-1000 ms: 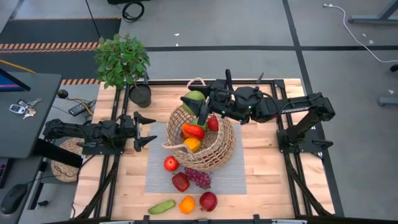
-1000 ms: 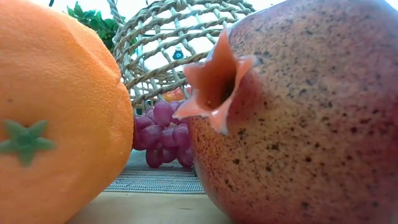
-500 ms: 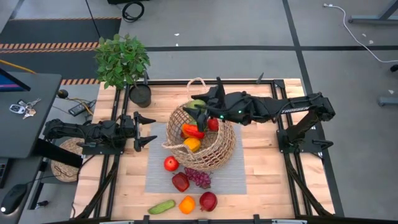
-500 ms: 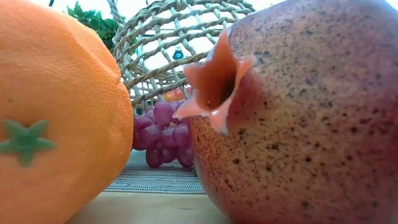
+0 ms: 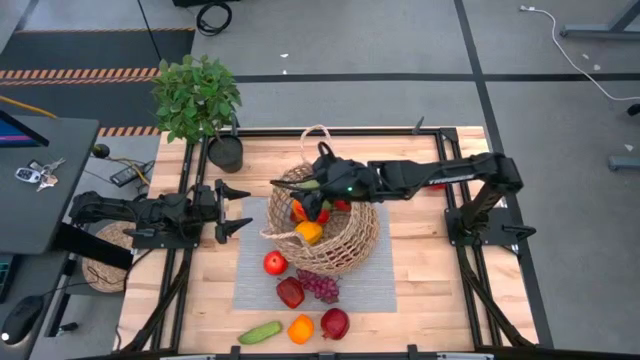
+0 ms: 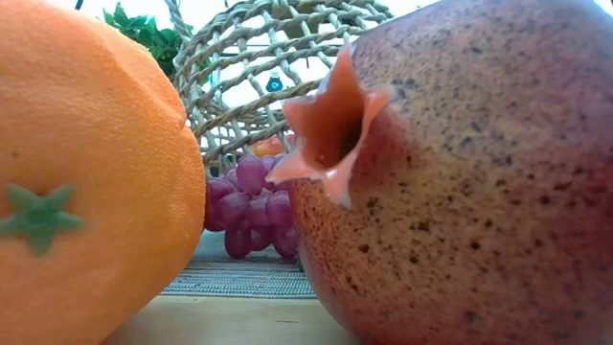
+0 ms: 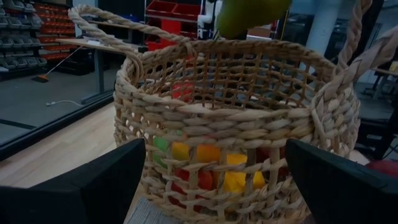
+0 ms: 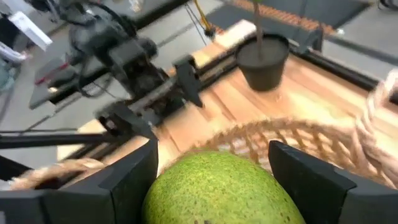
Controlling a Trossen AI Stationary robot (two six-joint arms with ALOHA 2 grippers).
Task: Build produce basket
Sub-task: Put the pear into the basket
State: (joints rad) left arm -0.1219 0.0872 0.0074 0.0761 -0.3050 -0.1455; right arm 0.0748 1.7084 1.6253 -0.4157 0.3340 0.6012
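Over the basket [image 5: 325, 225] at mid-desk, my right pincer [image 5: 312, 186] grips a green fruit [image 8: 217, 186]. My left pincer [image 5: 240, 208] waits wide open, empty, beside it. Several produce pieces sit inside; 7, including the grapes [image 5: 319, 287], remain outside.

Rough woven wicker basket [image 5: 340, 245], pale wood table [image 5: 430, 290], matt grey mat [image 5: 370, 285].

even, bright overhead light falls on the table [image 5: 420, 270] with only soft shadows; the low view is crowded by an orange [image 6: 86, 182] and a speckled red fruit [image 6: 469, 182] (both soft-focused); the right wrist view is motion-blurred; bright backlight glares through the basket [image 6: 278, 67] weave.
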